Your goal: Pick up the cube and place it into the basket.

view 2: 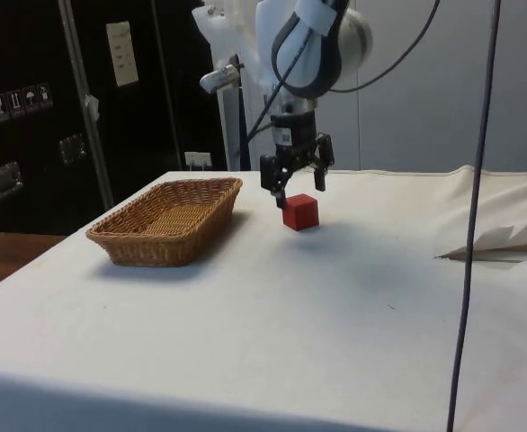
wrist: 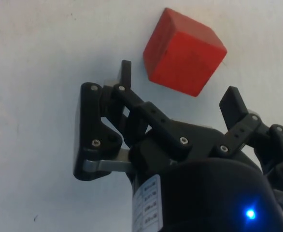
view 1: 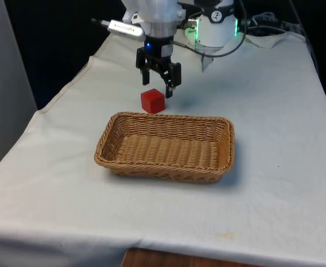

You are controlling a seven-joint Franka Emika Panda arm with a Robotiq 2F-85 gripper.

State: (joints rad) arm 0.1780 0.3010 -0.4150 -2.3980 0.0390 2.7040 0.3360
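side view: black two-finger gripper (view 2: 297, 183) spread wide above red wooden cube (view 2: 300, 212); approach step, descent and closing needed before woven wicker basket (view 2: 120, 237).

The cube (view 1: 152, 101) is plain red. The basket (view 1: 165, 146) is tan wicker with a woven pattern. The gripper (view 1: 158, 83) is black, the arm (view 1: 154, 16) white, and the cloth (view 1: 274, 111) white.
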